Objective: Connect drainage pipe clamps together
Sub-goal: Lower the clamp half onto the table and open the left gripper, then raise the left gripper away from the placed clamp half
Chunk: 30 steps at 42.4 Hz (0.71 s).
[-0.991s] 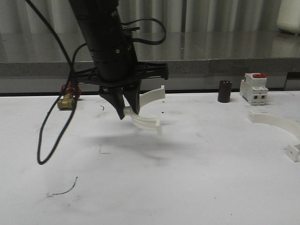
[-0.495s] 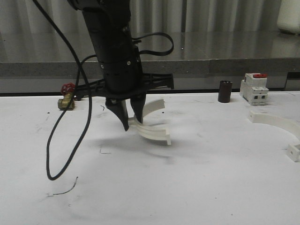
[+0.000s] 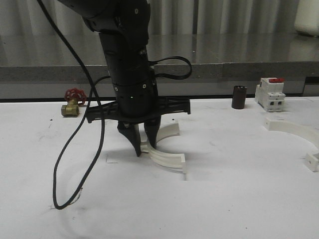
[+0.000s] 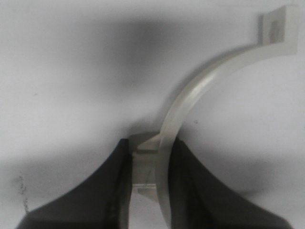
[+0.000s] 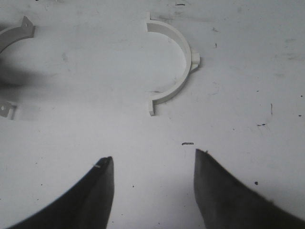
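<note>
Clamp half lowered toward the table

Our left gripper (image 3: 143, 144) – shut tight on one clamp half (image 3: 167, 160) – has carried it down and rightward; the other half (image 3: 294, 130) lies far right – still unjoined.

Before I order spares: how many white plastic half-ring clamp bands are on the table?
2. One white plastic half-ring band is pinched in the left gripper near the table's middle; the other white half-ring band lies at the right, near the white breaker.
</note>
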Tool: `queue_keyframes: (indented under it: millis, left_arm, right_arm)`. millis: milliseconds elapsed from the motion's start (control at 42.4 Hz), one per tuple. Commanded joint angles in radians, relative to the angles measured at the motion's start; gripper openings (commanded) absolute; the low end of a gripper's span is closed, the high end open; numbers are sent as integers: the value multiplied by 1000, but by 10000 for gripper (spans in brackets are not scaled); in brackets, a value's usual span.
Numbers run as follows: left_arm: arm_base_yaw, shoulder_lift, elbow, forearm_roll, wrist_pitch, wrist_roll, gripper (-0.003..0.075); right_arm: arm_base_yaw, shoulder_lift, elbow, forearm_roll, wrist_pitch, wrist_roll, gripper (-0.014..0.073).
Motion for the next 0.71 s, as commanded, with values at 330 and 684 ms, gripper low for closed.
queue_keyframes:
  millis: [330,684]
  left_arm:
    - [-5,-59,-32,-4,-34,-13,307]
    - [-3,-103,-124,-8,91,172,368]
  right_arm:
    - [-7,-2,-31,4,-45,-6,416]
    - [-7,-2,-31,4,-45,-6,416]
